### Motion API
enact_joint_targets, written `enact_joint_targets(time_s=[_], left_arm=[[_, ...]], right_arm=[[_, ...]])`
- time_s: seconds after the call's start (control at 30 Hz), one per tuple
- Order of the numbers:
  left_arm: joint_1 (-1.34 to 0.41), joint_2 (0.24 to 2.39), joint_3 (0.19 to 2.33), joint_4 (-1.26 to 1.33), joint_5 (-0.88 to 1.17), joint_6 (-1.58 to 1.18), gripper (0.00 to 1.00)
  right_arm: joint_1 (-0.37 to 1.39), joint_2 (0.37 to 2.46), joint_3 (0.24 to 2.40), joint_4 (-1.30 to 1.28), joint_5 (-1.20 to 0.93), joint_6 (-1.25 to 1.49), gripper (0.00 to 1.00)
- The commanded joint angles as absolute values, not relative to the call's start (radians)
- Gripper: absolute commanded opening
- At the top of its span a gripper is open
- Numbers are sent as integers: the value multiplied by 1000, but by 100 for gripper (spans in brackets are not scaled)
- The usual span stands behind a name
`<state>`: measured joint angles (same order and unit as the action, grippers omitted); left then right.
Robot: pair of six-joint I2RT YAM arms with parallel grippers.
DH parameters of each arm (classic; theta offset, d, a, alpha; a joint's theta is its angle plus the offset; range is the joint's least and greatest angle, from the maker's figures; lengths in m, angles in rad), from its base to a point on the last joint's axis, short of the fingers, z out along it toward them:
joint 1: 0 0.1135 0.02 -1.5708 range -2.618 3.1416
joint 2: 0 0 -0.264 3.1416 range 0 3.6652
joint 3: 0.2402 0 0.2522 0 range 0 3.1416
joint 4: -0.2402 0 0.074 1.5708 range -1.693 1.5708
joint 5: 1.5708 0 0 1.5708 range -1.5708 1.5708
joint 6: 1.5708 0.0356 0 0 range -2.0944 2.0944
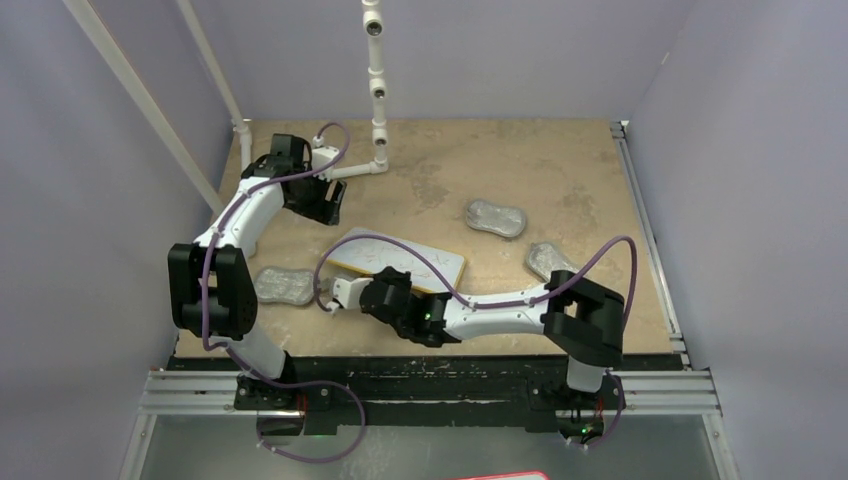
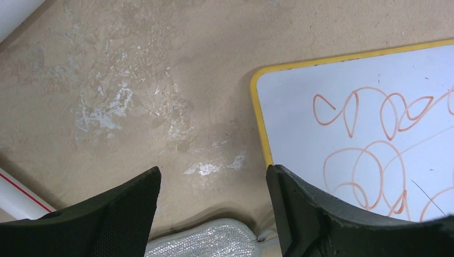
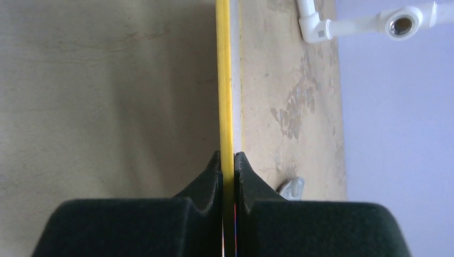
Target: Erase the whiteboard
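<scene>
**Whiteboard pinched at its rim, scribbles not yet wiped**

The board lies near the middle of the tabletop. My right end effector is clamped narrow on the yellow rim around the middle of the board's near long edge. The right wrist view shows that rim edge-on between my closed fingers. The gripped edge is raised off the tabletop. My left end effector hovers beyond the board's far-left corner with fingers spread wide and nothing between them. Its camera shows red scribbles looping across the white surface and a grey pad at the bottom of the frame.

I judge that the erasing proper has not begun, since I hold no pad. The chief risk is my thin grip on the rim. Firm wiping pressure could make the board pivot around that single pinch or slip free of it. The purple cable of my right arm arcs over the board and could snag a wiping stroke. Reaching for the pad with fingers this wide might nudge the board's corner.
</scene>
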<state>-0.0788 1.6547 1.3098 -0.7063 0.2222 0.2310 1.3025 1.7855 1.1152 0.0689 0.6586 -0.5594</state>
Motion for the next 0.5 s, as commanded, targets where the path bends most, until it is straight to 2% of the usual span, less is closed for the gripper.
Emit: enact_joint_targets(time_s=[0.0, 0.27, 0.47], left_arm=[[-74, 1634, 1292, -667, 224, 207, 73], [-82, 1640, 1271, -651, 241, 199, 76], [-97, 1647, 1254, -642, 241, 197, 79]], right_arm=[[1312, 1757, 997, 299, 433, -477, 0], [1315, 1754, 876, 349, 427, -496, 0], [1315, 1730, 802, 302, 400, -477, 4]])
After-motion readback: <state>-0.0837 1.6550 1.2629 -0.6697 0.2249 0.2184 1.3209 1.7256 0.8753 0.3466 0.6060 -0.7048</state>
